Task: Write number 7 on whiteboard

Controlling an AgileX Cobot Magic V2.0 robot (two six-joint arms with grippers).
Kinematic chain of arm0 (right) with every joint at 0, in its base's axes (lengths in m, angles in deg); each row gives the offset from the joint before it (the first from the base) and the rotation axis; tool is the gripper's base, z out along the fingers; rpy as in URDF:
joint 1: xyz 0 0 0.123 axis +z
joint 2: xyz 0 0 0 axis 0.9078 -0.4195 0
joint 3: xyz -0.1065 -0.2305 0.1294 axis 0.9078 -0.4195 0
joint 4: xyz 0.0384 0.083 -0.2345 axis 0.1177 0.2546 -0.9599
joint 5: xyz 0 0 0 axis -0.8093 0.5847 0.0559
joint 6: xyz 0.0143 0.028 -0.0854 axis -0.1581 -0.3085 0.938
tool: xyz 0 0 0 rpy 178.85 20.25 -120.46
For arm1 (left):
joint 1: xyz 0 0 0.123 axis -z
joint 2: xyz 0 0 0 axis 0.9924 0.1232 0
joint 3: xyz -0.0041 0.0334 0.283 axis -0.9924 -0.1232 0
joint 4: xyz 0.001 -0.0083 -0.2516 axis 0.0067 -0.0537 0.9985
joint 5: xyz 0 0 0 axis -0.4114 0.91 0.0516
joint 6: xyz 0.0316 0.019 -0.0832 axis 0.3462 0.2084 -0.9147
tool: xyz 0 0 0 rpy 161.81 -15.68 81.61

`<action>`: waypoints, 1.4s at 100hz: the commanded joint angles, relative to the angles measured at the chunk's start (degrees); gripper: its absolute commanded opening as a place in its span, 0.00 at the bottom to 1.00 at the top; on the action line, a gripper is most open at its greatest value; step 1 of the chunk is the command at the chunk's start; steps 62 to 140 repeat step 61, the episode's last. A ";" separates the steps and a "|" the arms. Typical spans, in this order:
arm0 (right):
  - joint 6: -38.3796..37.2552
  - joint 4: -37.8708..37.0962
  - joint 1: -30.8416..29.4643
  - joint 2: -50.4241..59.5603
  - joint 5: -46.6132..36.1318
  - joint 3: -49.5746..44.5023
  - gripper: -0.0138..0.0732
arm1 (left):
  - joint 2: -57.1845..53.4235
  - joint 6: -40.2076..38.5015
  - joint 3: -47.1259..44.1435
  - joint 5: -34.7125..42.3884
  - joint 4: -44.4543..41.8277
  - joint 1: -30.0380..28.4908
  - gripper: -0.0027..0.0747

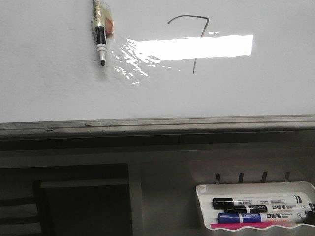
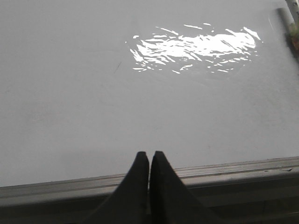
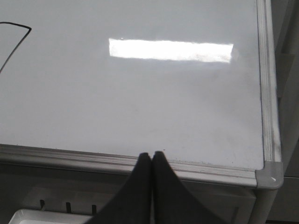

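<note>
From my station I judged the writing itself finished: the number 7 (image 1: 189, 42) stood complete on the whiteboard (image 1: 49, 88), right of centre and toward the far part of the board, its stem crossing the bright glare band. A marker (image 1: 101, 37) lay on the board well to the left of the digit, tip pointing toward the near rim, apart from both arms. My left end effector (image 2: 149, 156) was closed with nothing between its fingers, hovering over the grey metal rim at the near edge. The right end effector (image 3: 152, 156) was likewise pinched together and empty, near the board's right corner, with only the digit's corner showing in its view. Spare markers sat in the white tray (image 1: 204, 194) below the board. I reckoned the step in hand was retreat, and the next move called only for keeping both arms clear of the ink.
</note>
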 commanded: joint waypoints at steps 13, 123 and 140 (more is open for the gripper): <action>-0.30 -1.63 -0.44 0.99 -4.49 -1.76 0.08 | -1.81 -0.54 -2.16 4.07 0.47 0.47 0.01; -0.30 -1.63 -0.44 0.99 -4.39 -1.76 0.08 | -1.81 -0.54 -2.16 4.07 0.47 0.47 0.01; -0.30 -1.63 -0.44 0.99 -4.39 -1.76 0.08 | -1.81 -0.54 -2.16 4.07 0.47 0.47 0.01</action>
